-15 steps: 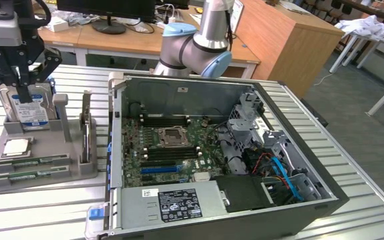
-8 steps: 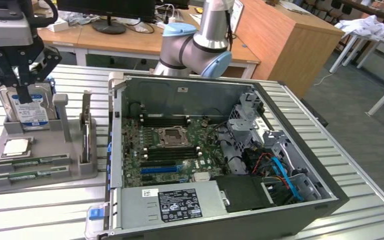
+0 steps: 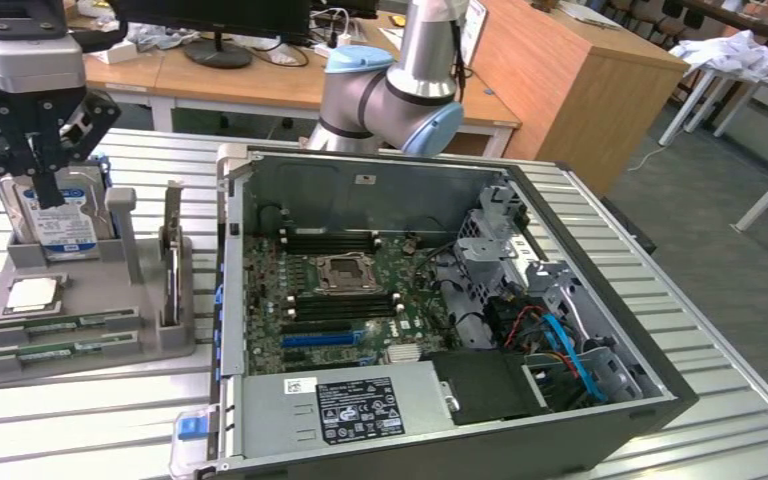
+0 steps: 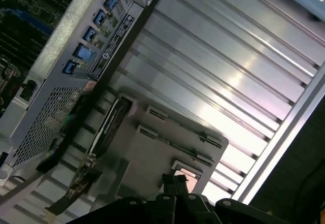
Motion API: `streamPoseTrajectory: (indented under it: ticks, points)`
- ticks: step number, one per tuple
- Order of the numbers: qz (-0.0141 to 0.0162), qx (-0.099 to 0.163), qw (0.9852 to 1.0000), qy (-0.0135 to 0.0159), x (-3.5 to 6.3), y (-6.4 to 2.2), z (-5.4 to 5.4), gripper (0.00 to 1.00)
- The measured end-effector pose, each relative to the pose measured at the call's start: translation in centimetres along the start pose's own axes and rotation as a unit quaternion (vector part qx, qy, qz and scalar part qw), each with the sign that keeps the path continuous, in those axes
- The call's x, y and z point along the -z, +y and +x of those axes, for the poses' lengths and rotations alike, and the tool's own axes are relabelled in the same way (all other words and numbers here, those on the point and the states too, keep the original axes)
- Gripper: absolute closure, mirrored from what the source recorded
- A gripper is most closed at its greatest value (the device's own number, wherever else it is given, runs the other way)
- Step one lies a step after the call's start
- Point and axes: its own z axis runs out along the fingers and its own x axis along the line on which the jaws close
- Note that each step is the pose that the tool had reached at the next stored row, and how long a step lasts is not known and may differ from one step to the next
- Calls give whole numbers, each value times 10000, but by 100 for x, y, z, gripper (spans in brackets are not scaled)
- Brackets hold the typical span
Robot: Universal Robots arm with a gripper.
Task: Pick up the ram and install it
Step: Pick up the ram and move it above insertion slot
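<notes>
Here, gripper [image 3: 40, 185]: above the hard drive [image 3: 67, 228] standing in the grey tray [image 3: 157, 338]; closed, holding nothing.
Ram [image 3: 64, 323]: flat in the tray's front slot, second stick [image 3: 57, 352] just beside it.

Bright, even indoor light, from overhead I think.
Glare streaks the metal table [image 4: 238, 71] in my wrist view; the open case [image 3: 357, 190] has shadowed corners, and the gripper [image 3: 40, 185] reads as a dark shape.

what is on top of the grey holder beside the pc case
On the grey holder: a ram stick and a second ram stick lying flat, a processor chip, an upright hard drive and card. The gripper covers the hard drive's upper part.
</notes>
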Motion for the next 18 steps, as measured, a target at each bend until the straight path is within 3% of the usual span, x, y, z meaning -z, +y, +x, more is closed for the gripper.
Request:
streamPoseTrajectory:
  ticks: [5,18]
  points:
    - [-9,445,9990,-31,0,0,0,90]
    - [-10,464,9989,-31,-1,2,-1,90]
